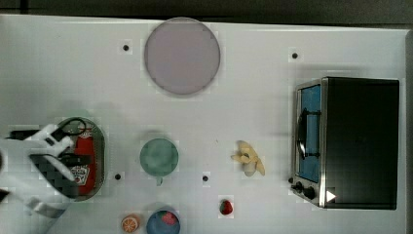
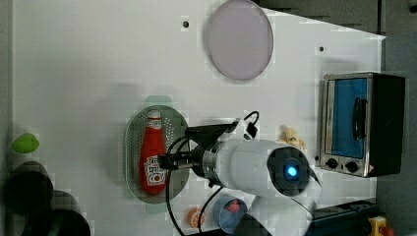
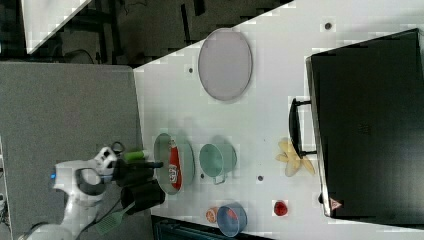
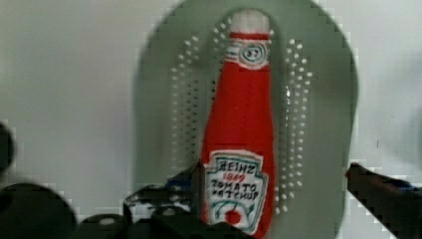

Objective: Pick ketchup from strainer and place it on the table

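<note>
We have the claw (image 4: 271, 194) spread wide, holding nothing, poised over the label end of the ketchup (image 4: 241, 134). The bottle lies flat along the strainer (image 4: 164, 124) on the surface (image 1: 253, 97), its long axis running between our two fingers, so they straddle its width

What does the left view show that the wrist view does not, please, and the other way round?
Only the left view takes in the arm's white body, the grey-lilac plate, the toaster oven and a green object at the table's edge. Only the wrist view makes the label's lettering readable and shows the open fingers either side of the bottle's lower end. Both show the ketchup lying lengthwise in the strainer on the white table.
</note>
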